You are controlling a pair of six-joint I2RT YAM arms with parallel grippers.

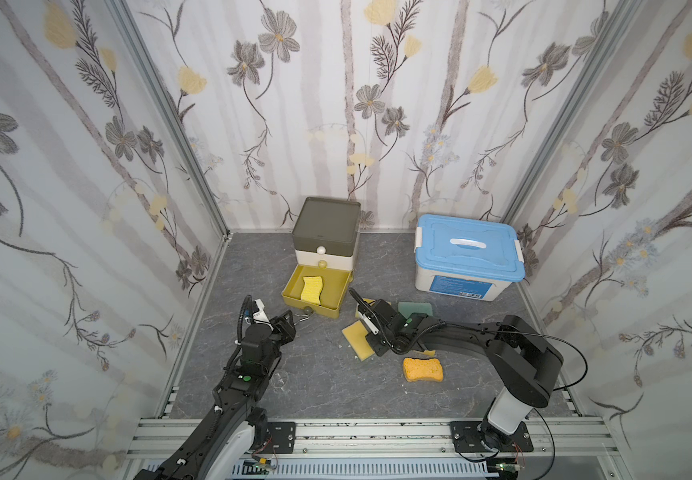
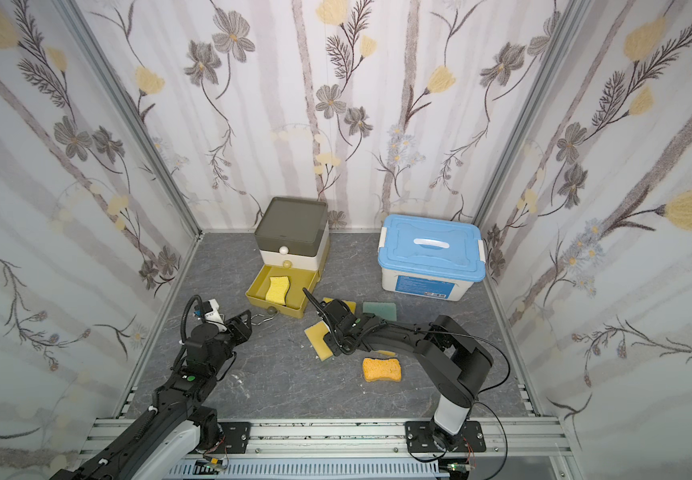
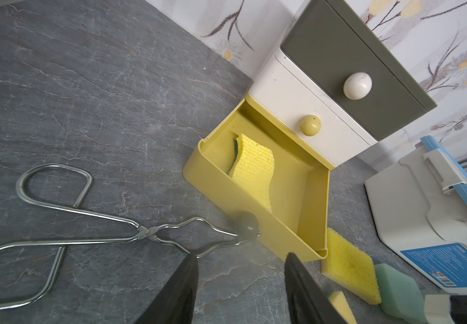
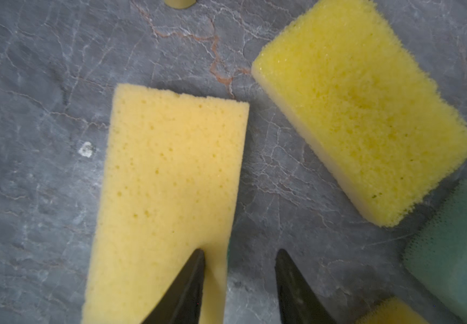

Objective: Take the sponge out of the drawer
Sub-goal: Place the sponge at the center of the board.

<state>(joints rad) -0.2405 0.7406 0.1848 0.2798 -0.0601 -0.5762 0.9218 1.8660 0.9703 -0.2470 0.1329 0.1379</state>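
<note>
Sponge [image 1: 311,289] lies in the open drawer [image 1: 313,311], yellow face up, green layer beneath. The drawer is the lowest of 3 in the cabinet [image 1: 326,226].

Left gripper [image 3: 241,255]: jaws moderately apart and empty, just in front of the drawer's front wall, near the knob [image 3: 245,223]. Tongs [image 3: 58,232] lie flat on the table [image 3: 86,98], tips at the knob.

Right gripper [image 4: 239,251]: low over the table, jaws apart, gripping nothing. 1 finger overlaps the pale sponge [image 4: 170,174].

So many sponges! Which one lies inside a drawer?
The wavy-edged yellow sponge with green backing, in the open yellow drawer; the others lie on the grey table.
</note>
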